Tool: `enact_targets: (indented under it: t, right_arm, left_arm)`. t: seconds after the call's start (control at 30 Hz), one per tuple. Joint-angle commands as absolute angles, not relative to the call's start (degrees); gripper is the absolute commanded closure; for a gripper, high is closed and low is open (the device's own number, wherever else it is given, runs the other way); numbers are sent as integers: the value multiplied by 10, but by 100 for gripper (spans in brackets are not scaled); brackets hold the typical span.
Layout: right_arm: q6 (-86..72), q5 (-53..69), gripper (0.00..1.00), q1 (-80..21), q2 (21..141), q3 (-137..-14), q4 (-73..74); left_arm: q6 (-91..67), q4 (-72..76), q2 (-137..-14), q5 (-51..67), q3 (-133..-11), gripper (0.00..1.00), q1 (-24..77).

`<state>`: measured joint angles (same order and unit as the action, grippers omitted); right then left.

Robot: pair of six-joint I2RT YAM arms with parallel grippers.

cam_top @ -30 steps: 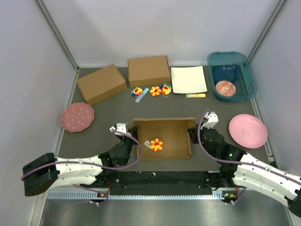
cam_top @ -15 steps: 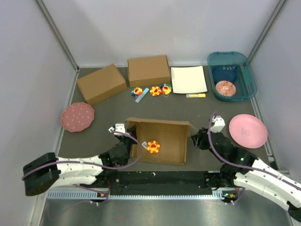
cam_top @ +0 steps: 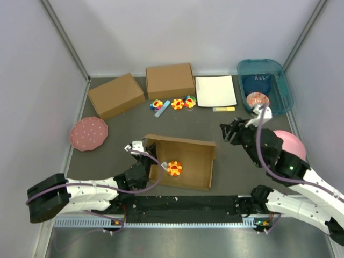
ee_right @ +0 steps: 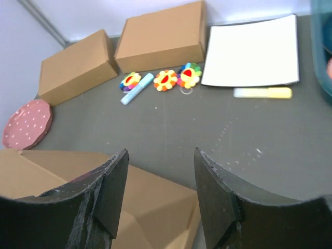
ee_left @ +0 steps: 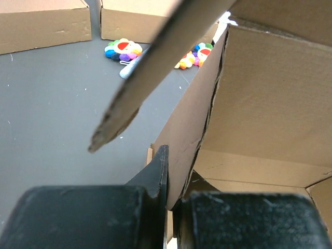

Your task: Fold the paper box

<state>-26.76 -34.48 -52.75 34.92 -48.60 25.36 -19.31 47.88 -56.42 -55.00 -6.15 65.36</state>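
Shallow brown corrugated-cardboard mailer box [cam_top: 188,156] close to the middle of the near edge of the surface, open on top, slightly skewed, with an orange flower-shaped toy [cam_top: 173,168] on its floor. Left jaws pinched shut on the box's left wall, cardboard clamped between them. Right jaws spread wide, holding nothing, hovering apart from the box toward the right edge, near the round pink plate [cam_top: 295,144] and the teal plastic bin [cam_top: 285,91].

Held on one side only: any pull likely to swivel or drag the whole box rather than bend a flap. Too hard a pinch liable to crease or tear the thin wall. Tilting apt to tip the toy out. Careless right-arm swing apt to clip plate or bin.
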Motion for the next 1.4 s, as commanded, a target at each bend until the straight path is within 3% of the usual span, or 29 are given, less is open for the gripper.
enact_targets:
  t: [0.0,0.13,0.53,0.77,0.9,1.23,1.37]
  right_arm:
    - [-204,-288,45,-534,452,-546,166]
    - [-195,-192,44,-534,539,-553,147]
    - [-225,-105,44,-543,541,-410,78]
    - [-226,-111,44,-543,544,-388,69]
    - [-222,-116,44,-544,546,-381,66]
    - [-220,-107,46,-543,557,-352,51]
    - [-219,-105,46,-543,557,-345,49]
  left_arm:
    - [-196,417,-569,-540,-52,100,657]
    - [-206,375,-542,-530,-55,100,659]
    - [-234,171,-364,-491,-77,65,660]
    - [-256,16,-280,-491,-125,61,661]
    - [-293,-164,-269,-527,-200,60,661]
    - [-607,-446,-337,-714,-297,58,660]
    - [-593,-429,-337,-711,-304,57,660]
